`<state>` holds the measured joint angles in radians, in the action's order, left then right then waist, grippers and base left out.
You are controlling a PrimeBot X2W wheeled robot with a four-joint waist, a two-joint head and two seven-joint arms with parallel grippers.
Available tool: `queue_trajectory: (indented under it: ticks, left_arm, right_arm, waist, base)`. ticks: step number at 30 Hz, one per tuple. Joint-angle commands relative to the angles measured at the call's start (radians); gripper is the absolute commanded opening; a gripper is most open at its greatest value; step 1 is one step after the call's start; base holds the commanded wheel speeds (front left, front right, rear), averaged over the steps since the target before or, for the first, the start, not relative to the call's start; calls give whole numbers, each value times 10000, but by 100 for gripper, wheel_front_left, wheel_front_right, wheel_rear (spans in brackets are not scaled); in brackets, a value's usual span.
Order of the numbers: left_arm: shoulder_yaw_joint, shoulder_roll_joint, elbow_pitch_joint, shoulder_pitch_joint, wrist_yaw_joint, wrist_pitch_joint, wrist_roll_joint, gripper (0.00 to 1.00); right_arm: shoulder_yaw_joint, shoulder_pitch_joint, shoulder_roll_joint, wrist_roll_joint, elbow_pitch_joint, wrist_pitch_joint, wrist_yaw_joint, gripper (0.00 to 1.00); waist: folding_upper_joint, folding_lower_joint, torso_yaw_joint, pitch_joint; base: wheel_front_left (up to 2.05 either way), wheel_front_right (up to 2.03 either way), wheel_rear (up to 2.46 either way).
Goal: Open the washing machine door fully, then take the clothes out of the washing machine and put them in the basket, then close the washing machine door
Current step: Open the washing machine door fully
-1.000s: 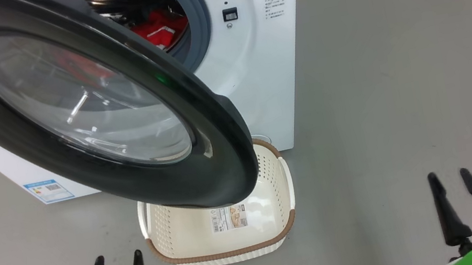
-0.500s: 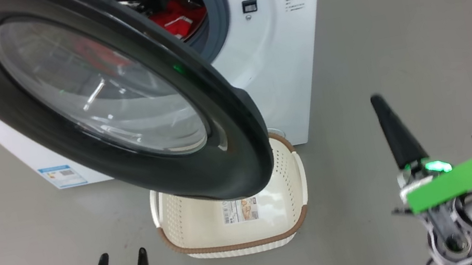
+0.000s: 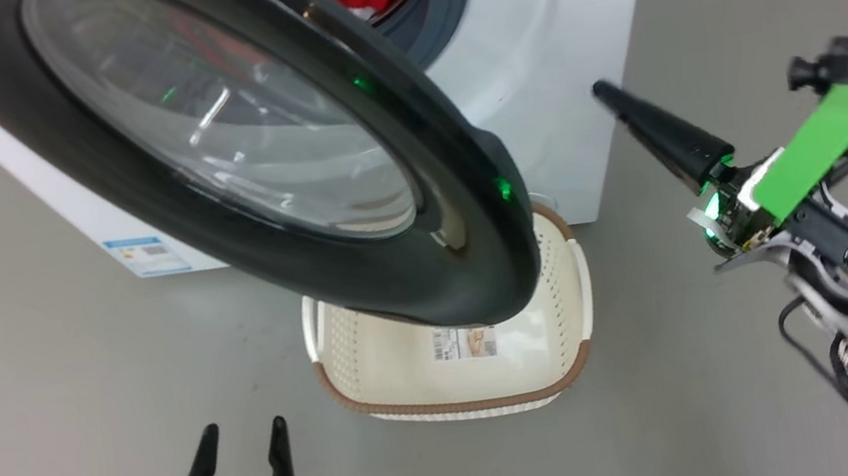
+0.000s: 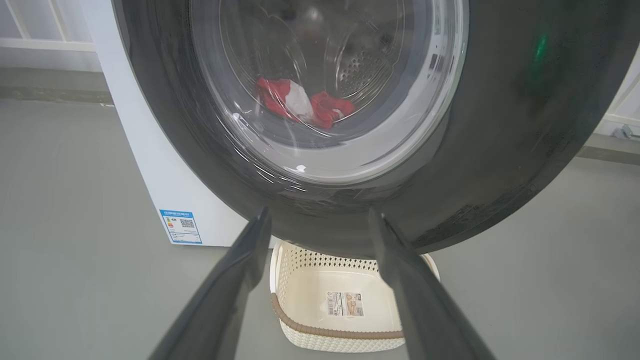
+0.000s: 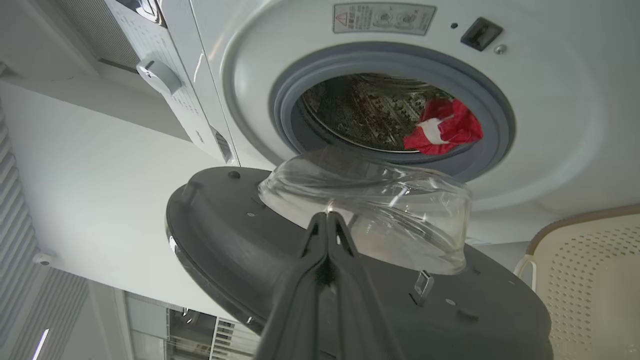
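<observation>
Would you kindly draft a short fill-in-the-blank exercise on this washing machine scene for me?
1. The clothes inside the washing machine are white and ____.
2. The basket on the floor has a ____ rim.
3. The left gripper is ____, its fingers apart.
4. The right gripper is ____, its fingers pressed together.

Missing words: red; brown; open; shut.

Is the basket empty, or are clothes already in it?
Empty where visible: the basket base is bare apart from a paper label, and the red clothes lie in the drum.
</observation>
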<state>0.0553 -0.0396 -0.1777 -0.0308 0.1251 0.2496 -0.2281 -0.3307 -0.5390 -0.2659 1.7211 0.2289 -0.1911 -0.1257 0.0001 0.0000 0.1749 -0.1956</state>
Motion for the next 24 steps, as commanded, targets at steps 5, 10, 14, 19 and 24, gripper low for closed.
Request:
queue_trajectory:
  ticks: [5,10,14,19,24]
  left_arm:
    - [-38,-106,138,-359,56,122,-239,100]
    - [180,-106,98,-403,56,122,-352,100]
    - [308,-106,54,-433,56,122,-429,100]
    - [360,-106,30,-436,56,122,-506,100]
    - [424,-106,8,-409,56,122,-584,100]
  right_arm:
    - [-6,-1057,-229,861,1329,-2936,-50,0]
    - [203,-1835,-115,1374,2437,-4488,-50,0]
    - [195,-2279,-4,1596,3169,-5424,-50,0]
    - [113,-2555,194,1561,3607,-5944,-50,0]
    - [110,-2574,464,1368,3760,-6225,-50,0]
  waist:
    - [-1,0,441,-241]
    - [-1,0,665,-364]
    - [-1,0,813,-402]
    - [-1,0,913,-405]
    - [-1,0,1048,-289]
  base:
    - [0,0,0]
    - [0,0,0]
    - [0,0,0]
    - [0,0,0]
    - [0,0,0]
